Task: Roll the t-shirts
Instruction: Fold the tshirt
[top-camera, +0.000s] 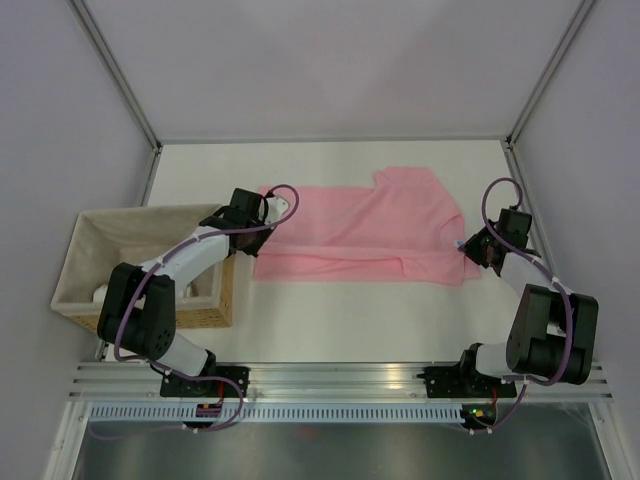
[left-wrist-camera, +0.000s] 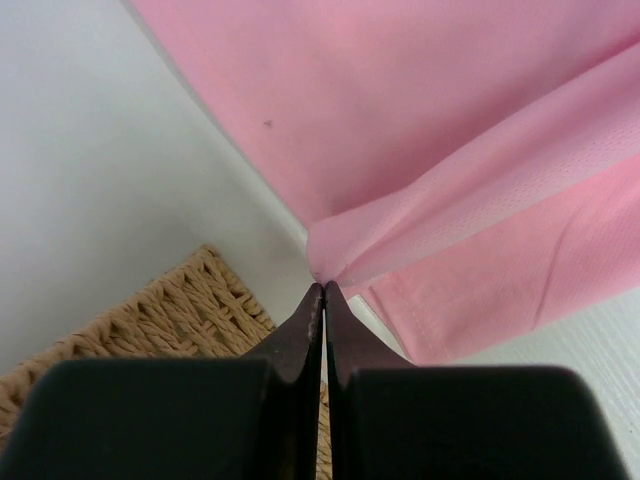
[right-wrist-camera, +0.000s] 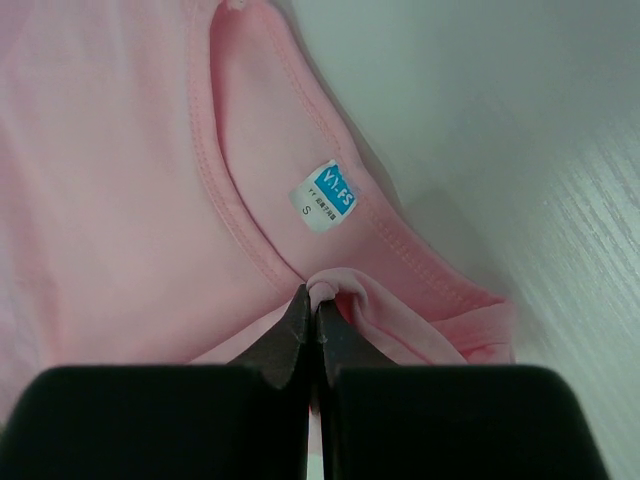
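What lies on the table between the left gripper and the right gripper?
The light-pink fabric t-shirt fills it, pinched by the left gripper and right gripper; top view.

**Both arms reaching, jaws pinched tight**

The left arm (top-camera: 190, 255) folds back toward 10 o'clock from its base, and its forearm reaches toward 2 o'clock. The left jaws are pressed together on an edge of the t-shirt (top-camera: 360, 230). The right arm (top-camera: 525, 275) elbows out toward 2 o'clock, forearm aimed at 11 o'clock, and the right jaws nip the collar fabric

Lab test cell, white panel walls (top-camera: 330, 60), aluminium mounting rail (top-camera: 340, 375)
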